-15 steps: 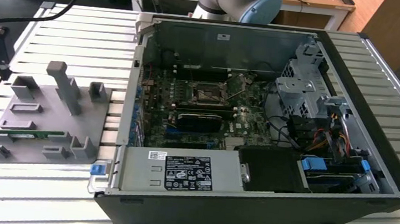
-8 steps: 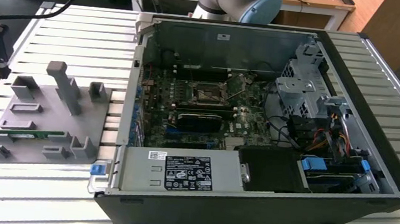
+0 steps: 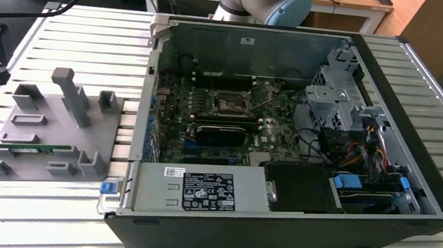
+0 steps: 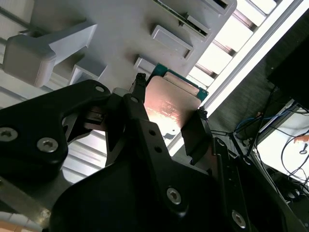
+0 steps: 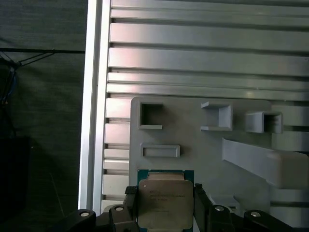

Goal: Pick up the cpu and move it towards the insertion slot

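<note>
Slatted metal tabletop carries the fixture and the computer case. Nearest me, on the exterior view's left, sits a grey fixture with a green memory stick lying in a near pocket. In the first wrist view my tool is clamped on the cpu by two opposite edges, over that fixture. Farther off, toward the exterior view's right, the insertion slot sits inside the open computer case, well apart from the cpu.
</note>
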